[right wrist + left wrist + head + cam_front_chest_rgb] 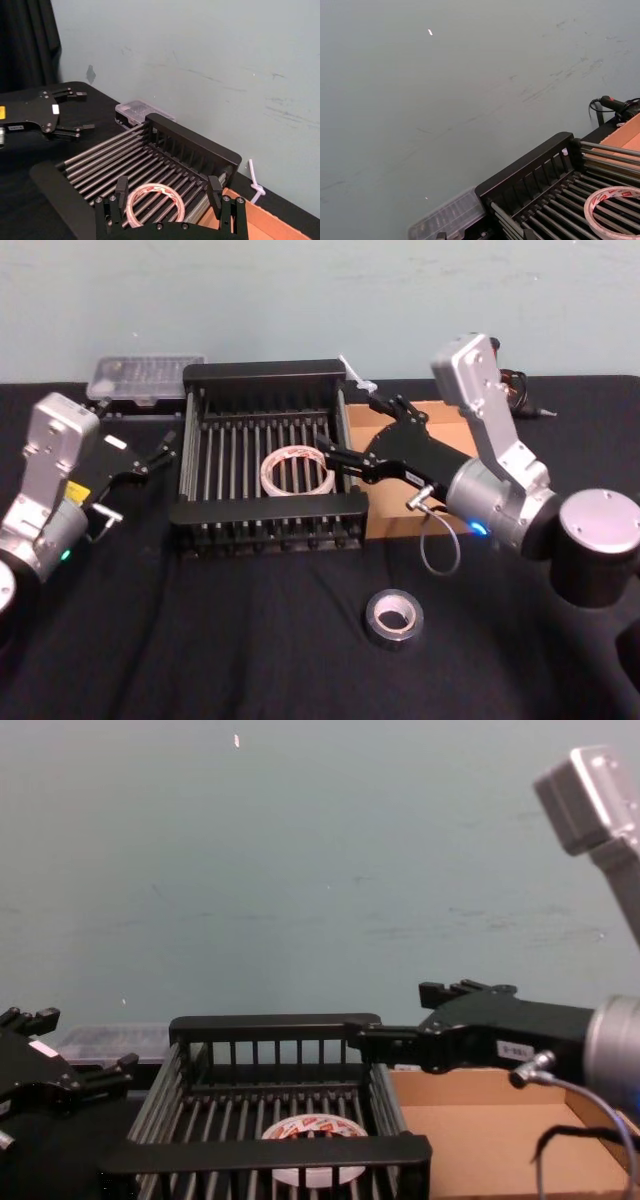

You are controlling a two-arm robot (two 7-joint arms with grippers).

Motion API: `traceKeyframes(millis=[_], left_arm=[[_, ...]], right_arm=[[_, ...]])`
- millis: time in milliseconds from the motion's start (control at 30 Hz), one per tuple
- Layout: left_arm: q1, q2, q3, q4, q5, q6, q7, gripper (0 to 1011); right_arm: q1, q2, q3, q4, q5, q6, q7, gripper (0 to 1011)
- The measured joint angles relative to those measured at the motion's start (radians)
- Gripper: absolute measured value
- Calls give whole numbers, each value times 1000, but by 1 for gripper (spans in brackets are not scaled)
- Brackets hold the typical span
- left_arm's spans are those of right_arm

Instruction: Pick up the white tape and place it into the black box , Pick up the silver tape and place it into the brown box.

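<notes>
Head view: round white tape roll with red printing (297, 471) lies flat on the barred floor of the black slatted plastic crate (268, 511), toward its right half. Right gripper (352, 440) hangs above the crate's right rim, over the seam with the shallow brown cardboard tray (450, 526) that sits touching the crate on that side. Fingers spread, nothing between them.

Right wrist view confirms: two black fingertips (121, 186) stand apart with the white roll (155, 201) framed below and between them, not touched.

Small grey-silver tape roll with pale core (393, 615) rests on the black tablecloth (250, 640), in front of the crate and tray, well apart from both grippers. Of the four views, the head camera is the one that records it.

Left gripper (162, 453) sits just beside the crate's left wall, fingers apart, empty. The right wrist view catches it from across the crate (75, 111), likewise spread.

Chest view shows the side profile: right gripper (362, 1038) level with the crate's far rim, clear above the roll (315, 1135).

Left wrist view adds a clear plastic lidded case (447, 216) behind the crate's far left corner, plus an arc of the white roll (615, 212).
</notes>
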Motion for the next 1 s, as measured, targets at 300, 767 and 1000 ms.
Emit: traceKeyframes(millis=[300,767,1000], left_arm=[[0,0,0,0,0,0,0,1001],[0,0,0,0,0,0,0,1001],[0,0,0,0,0,0,0,1001]], right_arm=[[-91,50,24,-103,31,19,-13,1002],[-228,116,65,-262,11,56,-63,1002],[-295,139,91,-320,13,68,-67,1002]])
